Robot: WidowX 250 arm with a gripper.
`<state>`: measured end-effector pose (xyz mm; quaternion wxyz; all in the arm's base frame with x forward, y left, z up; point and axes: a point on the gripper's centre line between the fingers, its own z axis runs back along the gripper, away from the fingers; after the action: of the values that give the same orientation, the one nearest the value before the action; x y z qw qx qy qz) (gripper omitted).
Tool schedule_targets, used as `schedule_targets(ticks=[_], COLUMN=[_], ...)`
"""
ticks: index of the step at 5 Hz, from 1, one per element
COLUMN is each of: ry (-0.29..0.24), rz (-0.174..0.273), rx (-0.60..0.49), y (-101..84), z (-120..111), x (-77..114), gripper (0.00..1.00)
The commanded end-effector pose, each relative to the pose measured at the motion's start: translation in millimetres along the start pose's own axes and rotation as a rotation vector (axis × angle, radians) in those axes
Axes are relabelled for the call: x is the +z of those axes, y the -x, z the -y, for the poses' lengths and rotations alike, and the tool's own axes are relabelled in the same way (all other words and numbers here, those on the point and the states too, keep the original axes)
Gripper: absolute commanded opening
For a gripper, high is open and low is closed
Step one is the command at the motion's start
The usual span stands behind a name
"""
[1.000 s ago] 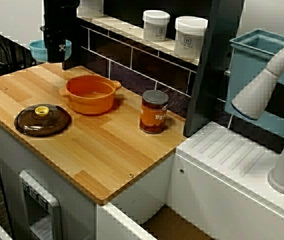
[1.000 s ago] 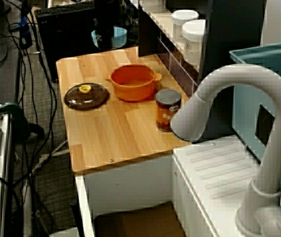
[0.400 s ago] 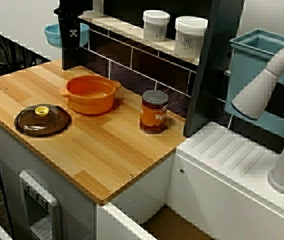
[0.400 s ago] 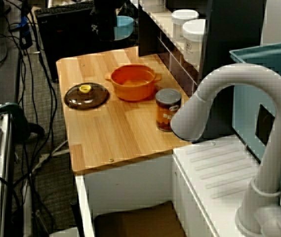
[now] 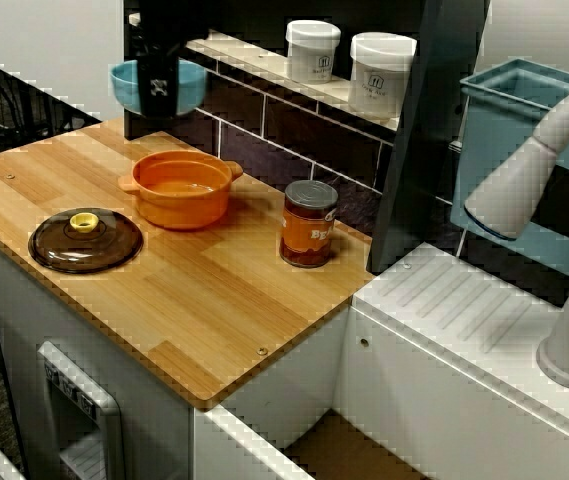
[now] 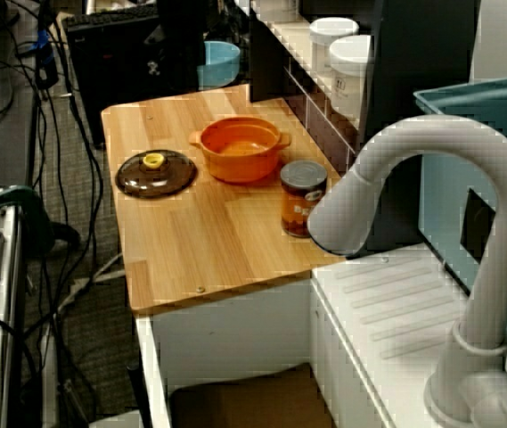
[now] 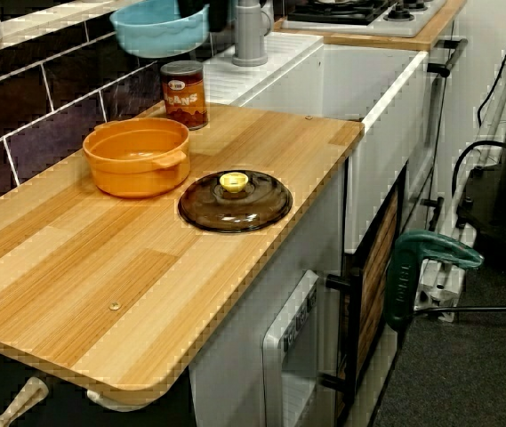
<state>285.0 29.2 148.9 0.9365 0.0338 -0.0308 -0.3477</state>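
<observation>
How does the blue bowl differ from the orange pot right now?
The blue bowl is up in the air, held by the gripper; the orange pot sits on the wooden counter. The orange pot has two side handles; the blue bowl shows none. Both are round and open-topped.

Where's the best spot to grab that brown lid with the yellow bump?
Probably the yellow knob, from straight above: the brown lid lies flat on the wooden counter, rim low, with the knob standing up at its centre.
</observation>
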Motion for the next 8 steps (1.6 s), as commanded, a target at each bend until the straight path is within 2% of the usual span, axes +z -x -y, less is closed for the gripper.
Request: schedule_targets(ticks=[1, 2, 4, 6, 7, 8], ry=[0.020, 0.026, 0.002, -0.015, -0.021, -0.020], rz=[0.012, 0.010, -0.045, -0.099, -0.110, -0.120], rx=[-0.133, -0.154, -0.178, -0.188, -0.183, -0.160], y=[-8.9, -11.5, -15.3, -8.0, -6.4, -5.5], z=[30.9, 41.4, 66.6, 84.8, 87.2, 86.2], x=[-11.3, -24.3, -61.3, -93.3, -97.9, -97.4], gripper=[0.00, 0.00, 0.00, 0.00, 0.00, 1.00])
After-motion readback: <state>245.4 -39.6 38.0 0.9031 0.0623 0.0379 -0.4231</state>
